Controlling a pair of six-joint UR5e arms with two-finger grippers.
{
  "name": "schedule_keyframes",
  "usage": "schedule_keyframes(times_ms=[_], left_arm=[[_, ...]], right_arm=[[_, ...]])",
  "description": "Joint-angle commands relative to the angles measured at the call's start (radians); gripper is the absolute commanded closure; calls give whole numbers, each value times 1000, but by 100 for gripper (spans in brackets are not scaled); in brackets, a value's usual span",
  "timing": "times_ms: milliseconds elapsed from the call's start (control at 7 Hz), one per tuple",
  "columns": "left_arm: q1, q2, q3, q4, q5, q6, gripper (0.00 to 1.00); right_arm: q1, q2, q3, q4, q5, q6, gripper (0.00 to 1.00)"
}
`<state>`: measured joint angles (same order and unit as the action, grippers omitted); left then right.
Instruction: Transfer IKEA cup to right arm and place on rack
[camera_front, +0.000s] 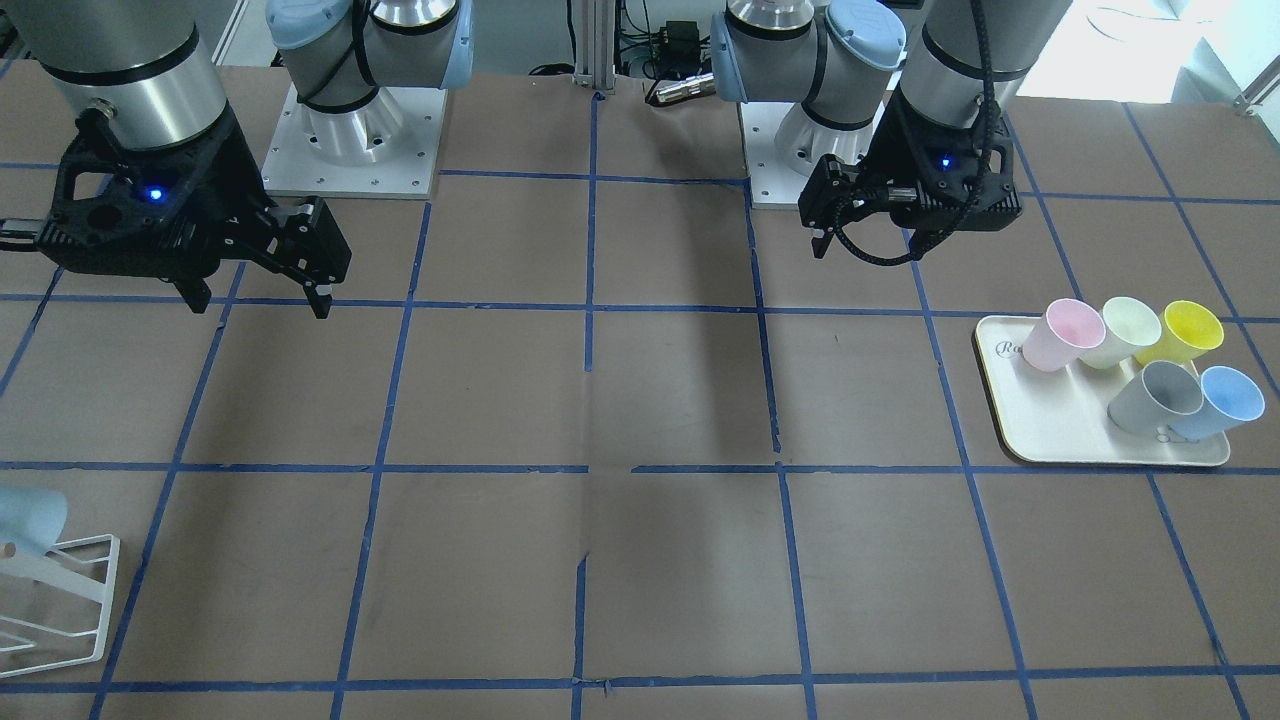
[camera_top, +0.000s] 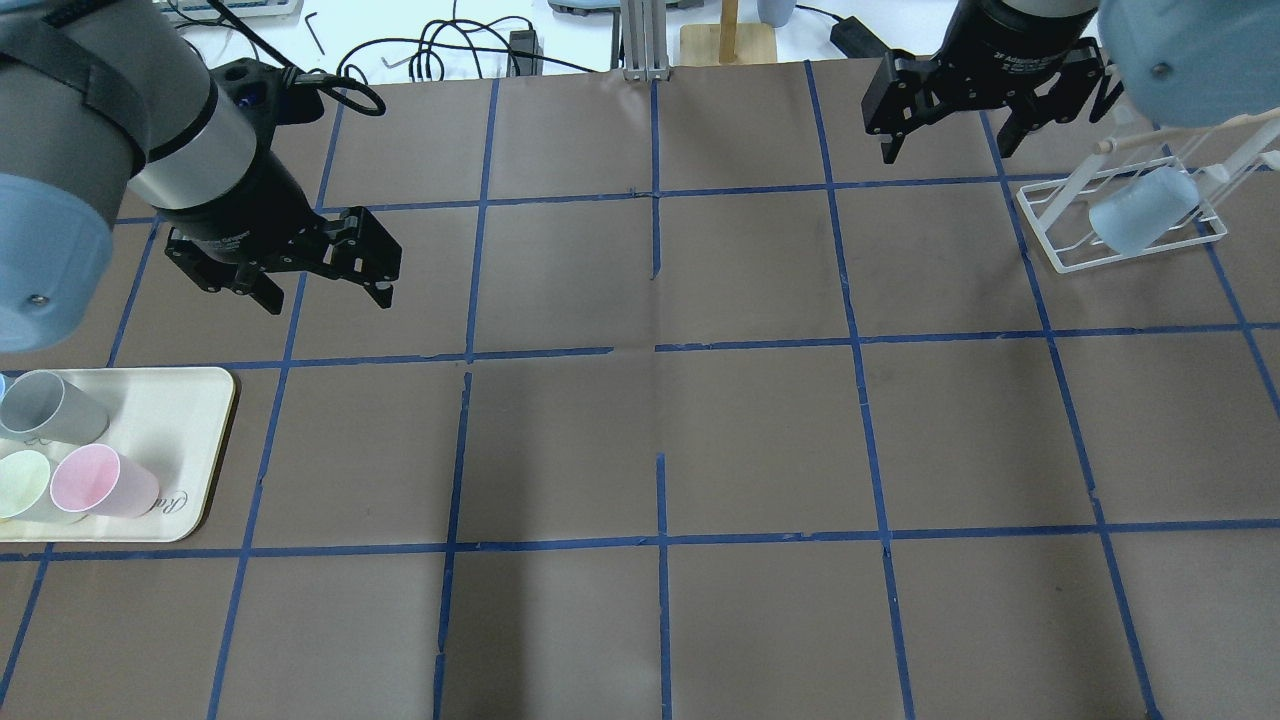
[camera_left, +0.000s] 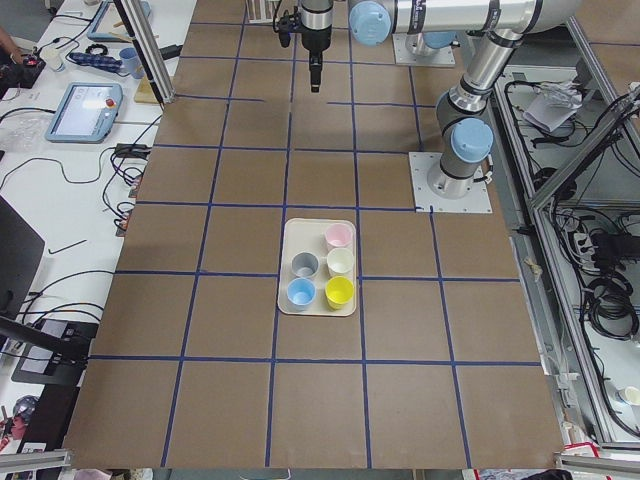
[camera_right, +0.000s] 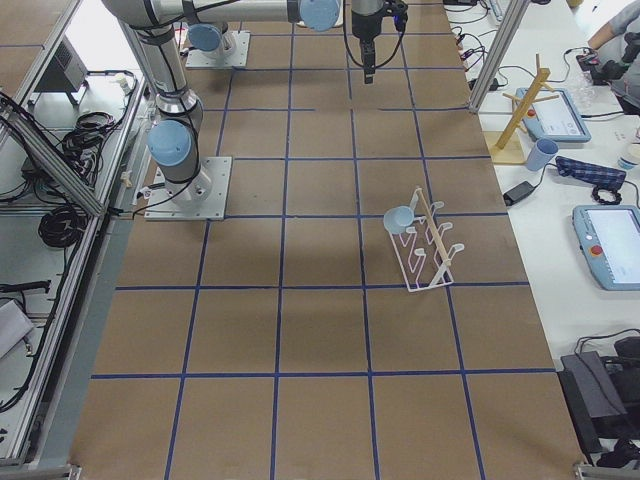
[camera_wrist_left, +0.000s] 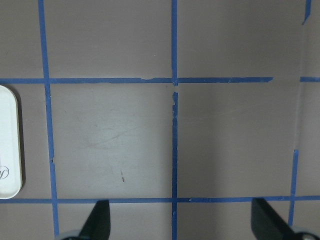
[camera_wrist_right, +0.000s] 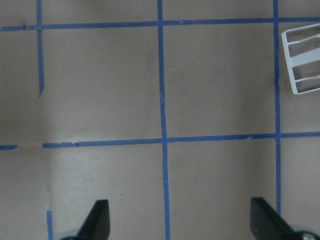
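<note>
Brown paper marked into squares by blue tape covers the table (camera_top: 760, 440), with cables and tablets crowding a white bench beyond its far edge.

The IKEA cup (camera_top: 1140, 215), pale sky blue, sits tilted on the slanted rods of the white wire rack (camera_top: 1060, 262). The rack stands near the operators' edge, toward the corner on the robot's right. A tan wooden rod (camera_top: 1135, 141) rises from the rack just beside the cup. No claw touches the cup.

The right gripper (camera_top: 945, 152) hangs above the table around the middle of its depth, just inboard of the rack. Its fingers are spread wide and hold nothing. The right wrist camera shows both fingertips well apart over bare paper, with a corner of the rack at the frame's edge.

The left gripper (camera_top: 330, 300) hovers over the table toward the robot's left side, between the table's middle and the cream tray (camera_top: 170, 420). It is also spread wide and holds nothing.

The tray lies flat toward the left end. It carries five more cups: a pink cup (camera_front: 1060, 335), a pale green cup (camera_front: 1120, 330) and a yellow cup (camera_front: 1185, 330) in one row, then a grey cup (camera_front: 1155, 395) touching a brighter blue cup (camera_front: 1215, 400).
</note>
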<state>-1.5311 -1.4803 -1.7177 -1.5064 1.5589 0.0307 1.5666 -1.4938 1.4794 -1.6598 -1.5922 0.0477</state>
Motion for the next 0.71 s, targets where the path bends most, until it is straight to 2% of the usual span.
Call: schedule_keyframes(times_ms=[0, 571], left_arm=[[0, 0, 1, 0, 1, 0, 0], [0, 0, 1, 3, 1, 0, 0]], right_arm=[[-22, -9, 7, 23, 7, 52, 0], [-17, -33, 13, 45, 12, 55, 0]])
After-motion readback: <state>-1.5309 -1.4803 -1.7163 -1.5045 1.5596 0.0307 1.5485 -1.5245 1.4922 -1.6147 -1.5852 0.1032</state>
